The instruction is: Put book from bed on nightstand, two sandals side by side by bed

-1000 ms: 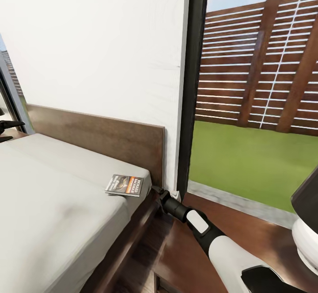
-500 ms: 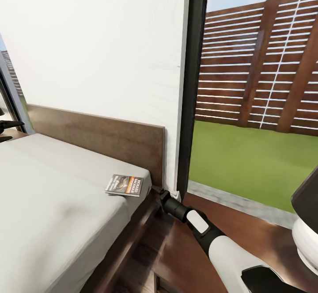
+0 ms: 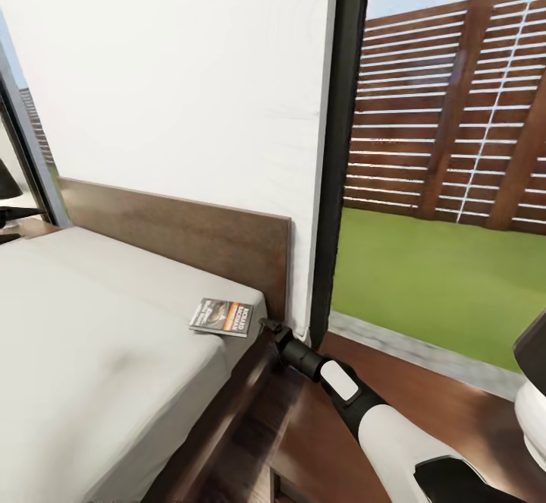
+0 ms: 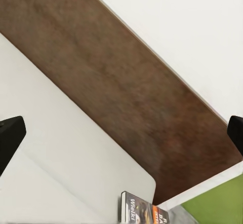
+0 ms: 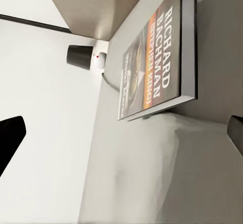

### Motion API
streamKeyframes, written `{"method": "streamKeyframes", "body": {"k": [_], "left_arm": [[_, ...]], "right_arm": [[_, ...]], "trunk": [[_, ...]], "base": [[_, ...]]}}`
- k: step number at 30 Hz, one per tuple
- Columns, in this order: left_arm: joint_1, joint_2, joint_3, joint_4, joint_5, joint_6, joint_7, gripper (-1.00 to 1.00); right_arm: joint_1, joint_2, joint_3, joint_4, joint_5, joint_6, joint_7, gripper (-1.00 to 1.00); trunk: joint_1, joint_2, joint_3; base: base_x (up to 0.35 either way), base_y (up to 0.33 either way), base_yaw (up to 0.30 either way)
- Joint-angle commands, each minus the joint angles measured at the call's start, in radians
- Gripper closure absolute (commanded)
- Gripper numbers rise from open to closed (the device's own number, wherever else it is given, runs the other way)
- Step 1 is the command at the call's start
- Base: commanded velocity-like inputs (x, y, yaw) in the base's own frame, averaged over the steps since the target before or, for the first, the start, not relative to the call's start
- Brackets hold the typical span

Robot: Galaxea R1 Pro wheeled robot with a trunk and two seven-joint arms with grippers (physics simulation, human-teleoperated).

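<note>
Count: one book (image 3: 222, 317); one bed (image 3: 91, 351) with one headboard (image 3: 189, 237); two nightstands (image 3: 425, 412); two robot arms (image 3: 356, 404); two window frames (image 3: 341, 146); one fence (image 3: 455, 108); two lamps (image 5: 81, 57).

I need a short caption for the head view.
Right gripper beside the book at the bed's corner.
</note>
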Motion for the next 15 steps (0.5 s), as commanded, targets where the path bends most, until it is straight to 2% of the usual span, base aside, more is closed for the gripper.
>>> {"method": "streamKeyframes", "body": {"k": [1,9,15], "left_arm": [[-0.001,0.000,0.002,0.000,-0.006,0.005,-0.006,-1.00],[-0.001,0.000,0.003,-0.001,-0.006,0.005,-0.007,-1.00],[-0.001,0.000,0.004,0.000,-0.006,0.005,-0.006,-1.00]], "right_arm": [[-0.001,0.000,0.002,0.001,-0.005,0.003,0.001,-1.00],[-0.001,0.000,0.002,0.001,-0.005,0.003,0.001,-1.00],[-0.001,0.000,0.001,0.001,-0.005,0.003,0.001,-1.00]], "trunk": [[0.000,0.000,-0.001],[0.000,0.000,-0.001],[0.000,0.000,-0.001]], "base": [[0.000,0.000,0.196],[0.000,0.000,0.190],[0.000,0.000,0.077]]}}
